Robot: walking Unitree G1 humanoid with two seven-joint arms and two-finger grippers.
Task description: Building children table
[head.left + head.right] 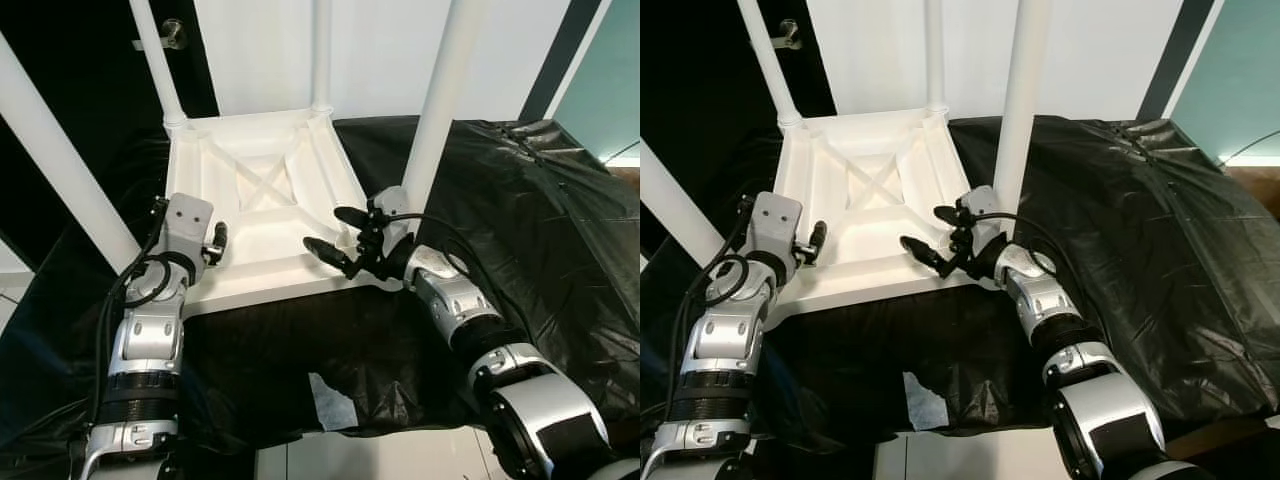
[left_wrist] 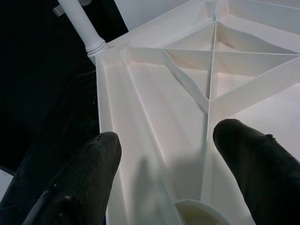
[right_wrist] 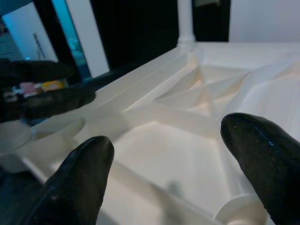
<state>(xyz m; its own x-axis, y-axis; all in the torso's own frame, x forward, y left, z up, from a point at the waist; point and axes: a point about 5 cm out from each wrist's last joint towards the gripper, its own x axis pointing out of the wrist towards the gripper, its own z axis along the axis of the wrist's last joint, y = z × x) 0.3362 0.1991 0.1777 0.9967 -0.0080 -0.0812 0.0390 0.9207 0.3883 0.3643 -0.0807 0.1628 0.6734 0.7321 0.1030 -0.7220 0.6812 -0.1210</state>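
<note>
**Both grippers spread at the near edge of the upturned table**

Nearest, a black sheet [image 1: 540, 230] covers the surface, torn at its near edge. On it the white table [image 1: 262, 262] lies upside down, ribbed underside up, legs [image 1: 438, 100] rising at its corners. The left gripper [image 2: 164, 176] sits at the near left corner, fingers [image 2: 77, 183] spread apart over the rim, grasping nothing. The right gripper [image 1: 335, 232] reaches over the near right corner beside a leg, its fingers [image 3: 255, 157] likewise parted and empty. Beyond stands a white wall.
</note>
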